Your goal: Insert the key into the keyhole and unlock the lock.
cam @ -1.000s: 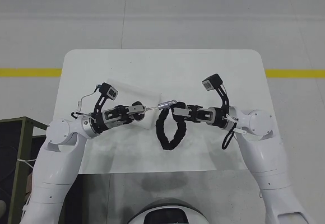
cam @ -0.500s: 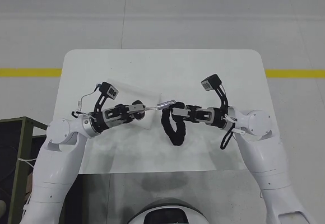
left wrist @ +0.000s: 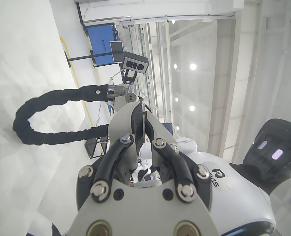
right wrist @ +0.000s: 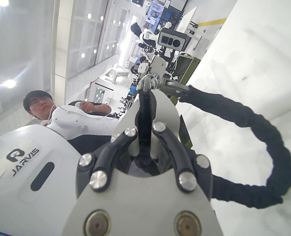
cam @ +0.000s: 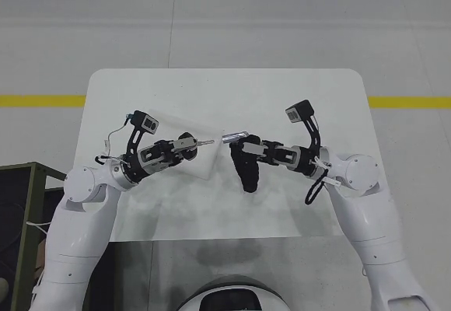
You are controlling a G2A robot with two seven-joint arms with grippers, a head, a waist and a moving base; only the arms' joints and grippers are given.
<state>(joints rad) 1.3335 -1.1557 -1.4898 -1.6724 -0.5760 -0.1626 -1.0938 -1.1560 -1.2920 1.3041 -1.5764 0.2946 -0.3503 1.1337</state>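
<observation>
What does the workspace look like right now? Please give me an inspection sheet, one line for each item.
surface: white table, plain top.
job's things: key is held out toward the cable lock, with a small gap between the key tip and the lock's metal end. The keyhole faces the key, which is not yet inserted.
clutter: a white sheet lies on the table under the left arm.
grippers: left gripper is shut on the key. The right gripper is shut on the lock's black sleeve, with the loop hanging below.
cables: thin white cable at the left wrist; black cable at the right forearm.
surroundings: yellow floor line; dark green box beside the table.
</observation>
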